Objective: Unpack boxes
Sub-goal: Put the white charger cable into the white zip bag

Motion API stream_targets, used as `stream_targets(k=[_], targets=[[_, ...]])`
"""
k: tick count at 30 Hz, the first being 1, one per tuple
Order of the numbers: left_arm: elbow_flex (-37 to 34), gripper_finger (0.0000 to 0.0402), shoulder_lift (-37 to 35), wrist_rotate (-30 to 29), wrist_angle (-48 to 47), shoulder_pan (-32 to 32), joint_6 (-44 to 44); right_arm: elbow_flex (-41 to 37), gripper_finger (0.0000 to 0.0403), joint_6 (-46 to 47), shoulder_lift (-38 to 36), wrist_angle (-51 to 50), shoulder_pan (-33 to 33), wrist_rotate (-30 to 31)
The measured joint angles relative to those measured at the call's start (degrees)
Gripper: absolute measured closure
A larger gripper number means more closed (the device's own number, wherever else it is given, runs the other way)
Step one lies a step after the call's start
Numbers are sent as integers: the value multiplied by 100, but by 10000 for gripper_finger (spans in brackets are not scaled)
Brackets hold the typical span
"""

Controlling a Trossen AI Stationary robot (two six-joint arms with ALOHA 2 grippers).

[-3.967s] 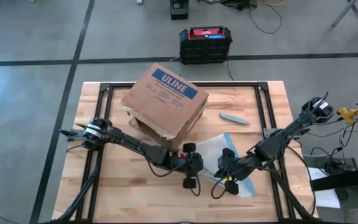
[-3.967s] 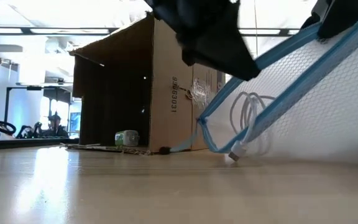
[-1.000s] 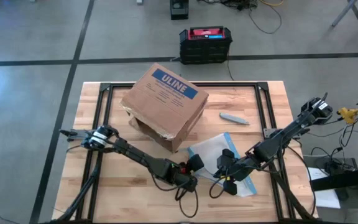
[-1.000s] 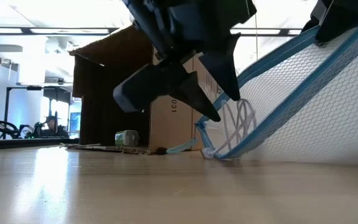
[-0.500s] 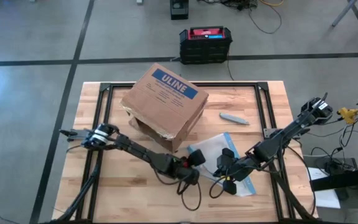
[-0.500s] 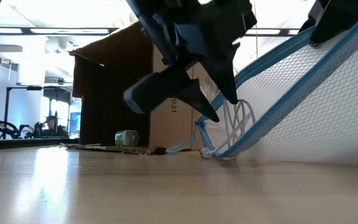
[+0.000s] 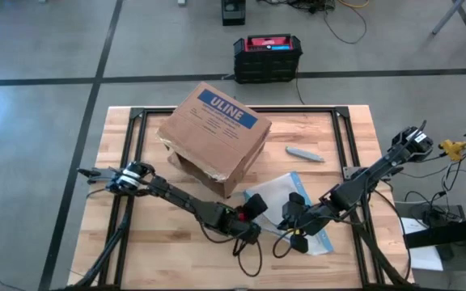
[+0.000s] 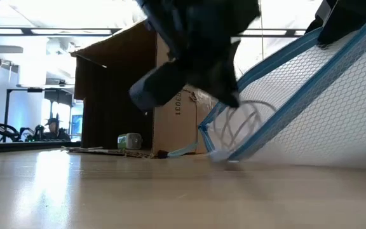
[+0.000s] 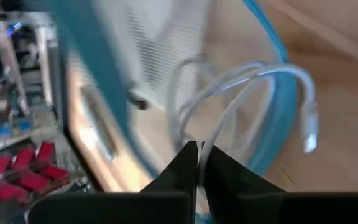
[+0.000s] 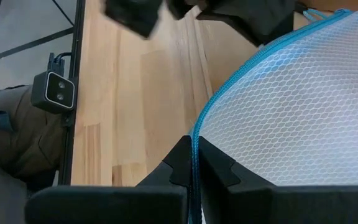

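Brown corrugated cardboard marks the box (image 7: 214, 135), the largest thing on the wooden surface (image 7: 148, 255); it lies toward the far middle, blue label up, and the low view shows its dark open side (image 8: 110, 105) facing the near-left part of the surface. Nearer than it and to its right, a clear mesh pouch (image 7: 285, 198) with blue edging slopes up from the wood, its raised corner clenched between the fingers of the right hand (image 10: 193, 163), whose tips are pressed together on the blue zipper edge. The left hand (image 7: 247, 212) hovers just beside the pouch's lower, open end, so both hands are at the pouch and the box lies beyond them, away toward the far side; of the two, the left arm is the nearer to it. The left hand's fingertips (image 9: 197, 163) are pinched together on a thin white cable (image 9: 247, 84) that loops inside the pouch mouth. The cable's length runs back into the pouch, so the next move probably calls for a pull away from the pouch mouth, while the raised corner is held firm. A small grey tool (image 7: 304, 153) lies alone, well to the right of the box.
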Motion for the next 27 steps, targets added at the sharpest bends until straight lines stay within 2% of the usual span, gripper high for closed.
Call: stream_targets(k=[6, 12, 18, 22, 27], targets=[[531, 401, -70, -20, 89, 148, -1331, 0, 403, 3, -2, 15, 0, 2], [561, 401, -53, -20, 201, 483, -2795, 0, 403, 79, -3, 8, -2, 2], [539, 401, 151, 62, 15, 557, -3363, 0, 403, 30, -123, 14, 9, -42], [539, 401, 327, 648, 729, 515, -3740, 0, 403, -143, -131, 13, 9, -11], [539, 401, 655, 1202, 1935, 403, -3806, 0, 403, -279, -103, -1, 0, -7]])
